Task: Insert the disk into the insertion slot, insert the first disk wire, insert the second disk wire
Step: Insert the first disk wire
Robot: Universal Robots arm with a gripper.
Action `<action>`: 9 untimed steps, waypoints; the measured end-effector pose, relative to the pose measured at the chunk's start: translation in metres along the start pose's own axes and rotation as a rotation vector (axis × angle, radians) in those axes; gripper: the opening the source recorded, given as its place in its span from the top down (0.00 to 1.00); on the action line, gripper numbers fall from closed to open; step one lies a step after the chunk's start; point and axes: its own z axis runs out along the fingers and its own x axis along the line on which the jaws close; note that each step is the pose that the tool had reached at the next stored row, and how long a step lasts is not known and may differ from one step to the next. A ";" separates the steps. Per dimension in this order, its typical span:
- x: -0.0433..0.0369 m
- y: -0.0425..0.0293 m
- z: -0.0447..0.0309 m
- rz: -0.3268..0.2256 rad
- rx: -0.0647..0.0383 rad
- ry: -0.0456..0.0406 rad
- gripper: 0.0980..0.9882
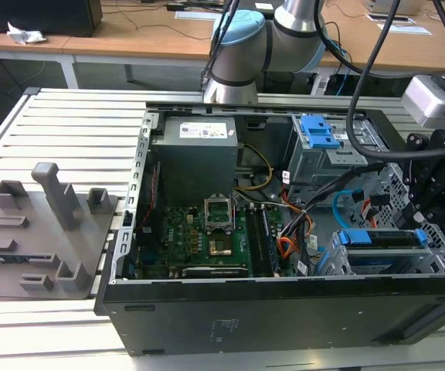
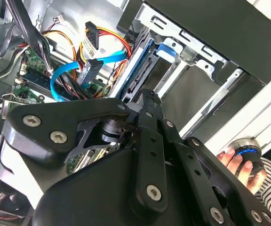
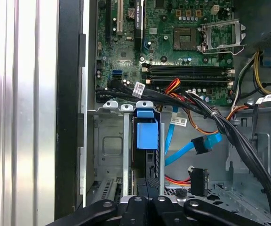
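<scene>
The disk (image 1: 381, 239), silver in a bright blue carrier, sits in the insertion slot (image 1: 338, 259) of the perforated metal cage at the exterior view's right. In the first wrist view the disk (image 3: 147, 134) stands edge-on between the cage rails (image 3: 126, 141). My black gripper (image 1: 431, 209) hangs just over the disk's right end. Its fingers (image 3: 150, 184) are shut together, with the tips at the disk's rear edge (image 2: 142, 70). A loose blue flat wire (image 3: 203, 143) and a black connector on red and orange wires (image 3: 196, 181) lie beside the cage.
The open case holds a motherboard (image 1: 207, 232), a power supply (image 1: 199, 158) and a grey cage with a blue latch (image 1: 319, 131). Black cable bundles (image 3: 229, 129) cross near the disk. A grey fixture plate (image 1: 41, 232) lies at the exterior view's left. A person's hand (image 2: 232, 157) rests on a knob outside the case.
</scene>
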 end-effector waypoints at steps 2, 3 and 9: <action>0.0000 0.0000 0.0000 0.000 0.000 -0.0001 0.99; 0.0000 -0.0001 0.0000 0.000 0.000 -0.0001 0.99; 0.0000 -0.0002 0.0000 0.000 0.000 0.0000 0.64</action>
